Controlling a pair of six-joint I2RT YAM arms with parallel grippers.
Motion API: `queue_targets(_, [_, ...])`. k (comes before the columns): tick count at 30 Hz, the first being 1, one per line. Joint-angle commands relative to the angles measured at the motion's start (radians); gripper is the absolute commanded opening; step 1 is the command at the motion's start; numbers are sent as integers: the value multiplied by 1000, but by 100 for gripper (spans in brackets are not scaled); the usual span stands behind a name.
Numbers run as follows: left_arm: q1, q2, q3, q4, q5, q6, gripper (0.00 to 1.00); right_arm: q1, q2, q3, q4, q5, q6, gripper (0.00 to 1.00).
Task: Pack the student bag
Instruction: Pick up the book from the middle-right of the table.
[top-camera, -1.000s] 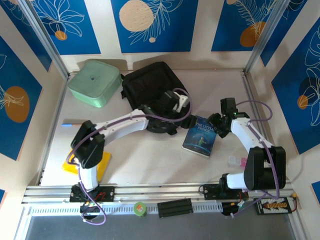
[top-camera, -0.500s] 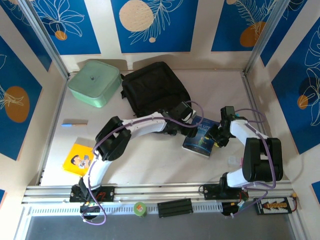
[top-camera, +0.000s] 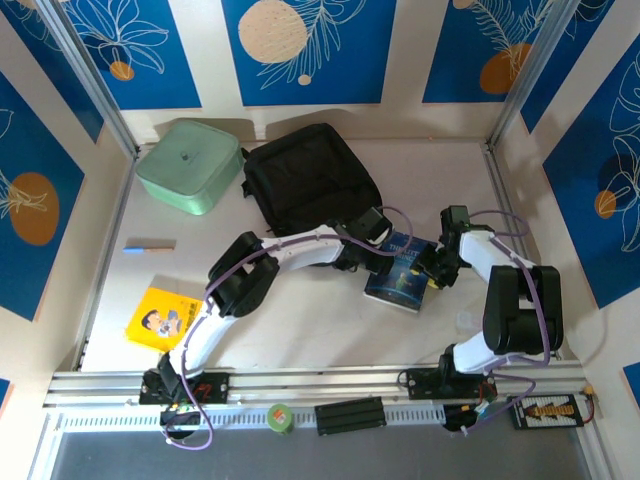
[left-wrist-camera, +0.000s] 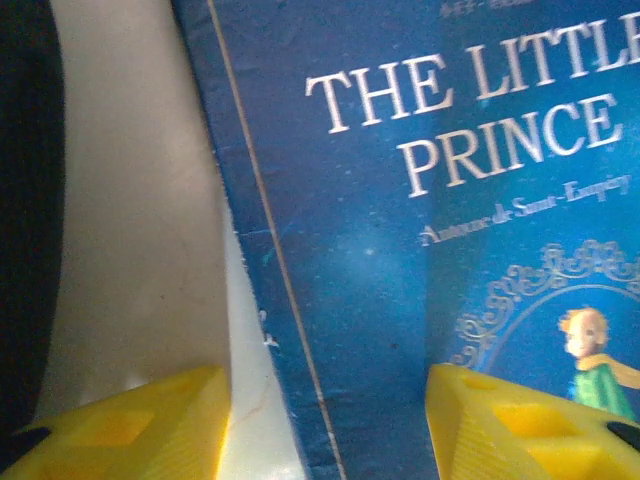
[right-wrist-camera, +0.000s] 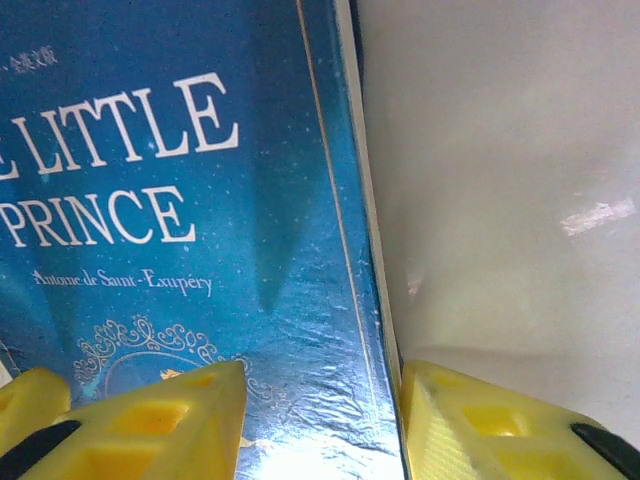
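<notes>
Plainly, the left fingers (left-wrist-camera: 130, 425) stand at a middling gap astride one long edge of the blue book (left-wrist-camera: 420, 200). One tip is on the bare bench (left-wrist-camera: 140, 220) just outside that edge and the other is over the cover. The right fingers (right-wrist-camera: 150, 420) mirror this on the opposite long edge, one tip over the cover and one on the bench just beside it. Neither pair clamps anything that I can see, and only the book's edge lies between the tips.

Just beyond the left fingers, on the side away from the book, the student bag (top-camera: 305, 180) lies flat on the bench. I cannot tell whether its mouth is unzipped. Past the bag sits a mint-green box (top-camera: 188, 165), and a yellow booklet (top-camera: 160, 318) lies well apart, back toward the left arm's base.

The step in hand looks like a two-sided pickup of the book. Next, both pairs probably need to pinch their edges together, lift level and carry it bagward. A thin flat book offers little purchase, so one side may slip.
</notes>
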Motion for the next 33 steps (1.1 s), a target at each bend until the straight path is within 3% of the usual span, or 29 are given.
queue_targets(1, [-4,25,23,-41,0,30,54,8,20,36,-41,-4,-8,47])
queue_targets(12, [-9,47,17,-70,3,40,49,51,88,66,-53,36,-17,51])
queue_targets(27, [-10,97,32,-117,6,37,45,110,-107,104,-119,-93,19,39])
queue_targets(33, [-10,91,25,-112,18,28,45,91,-100,61,-67,-146,38,29])
